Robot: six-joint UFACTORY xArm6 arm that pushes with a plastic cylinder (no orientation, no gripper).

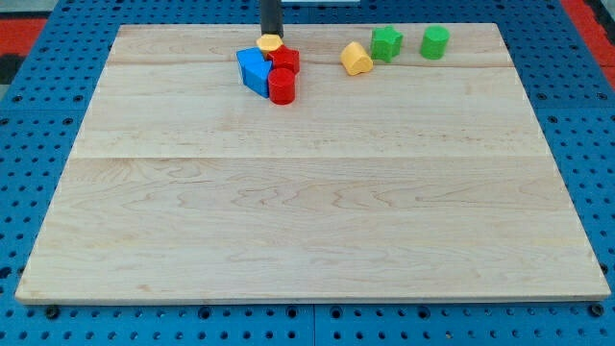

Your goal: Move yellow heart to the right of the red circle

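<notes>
The yellow heart (pixel 356 59) lies near the view's top, right of centre. The red circle (pixel 281 86), a short cylinder, sits to its left in a tight cluster, with a blue block (pixel 254 69) on its left and a second red block (pixel 286 60) just above it. My tip (pixel 271 37) comes down from the view's top edge and rests at the top of that cluster, touching a small yellow hexagon. The tip is well left of the yellow heart and does not touch it.
Two green blocks stand to the right of the yellow heart, one (pixel 386 43) close beside it and one (pixel 434 42) further right. The wooden board (pixel 307 211) lies on a blue perforated table (pixel 29 144).
</notes>
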